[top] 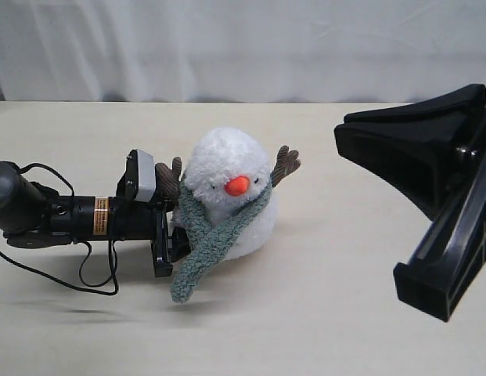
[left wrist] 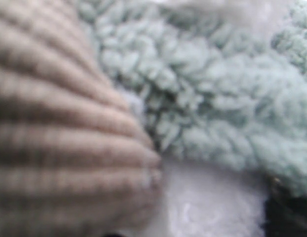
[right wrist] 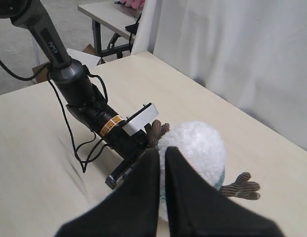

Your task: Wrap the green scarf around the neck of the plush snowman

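Note:
The plush snowman point(top: 227, 168) stands upright mid-table, orange nose toward the camera. The green scarf point(top: 215, 235) lies round its neck and one end hangs down its front to the table. My left gripper point(top: 178, 239) presses in at the snowman's side, beside the scarf and under a brown twig arm point(top: 171, 178). Its wrist view is filled by that twig arm point(left wrist: 69, 138), the scarf point(left wrist: 217, 98) and white plush point(left wrist: 207, 207); a black jaw tip shows at the lower right corner. My right gripper point(right wrist: 160, 152) is shut and empty, hovering above and off to the side of the snowman point(right wrist: 197, 148).
The right gripper point(top: 344, 135) looms large and black at the right of the exterior view. The left arm point(right wrist: 89, 106) with its looped cable point(top: 94, 278) lies low along the table. A white curtain point(top: 243, 47) backs the table's far edge.

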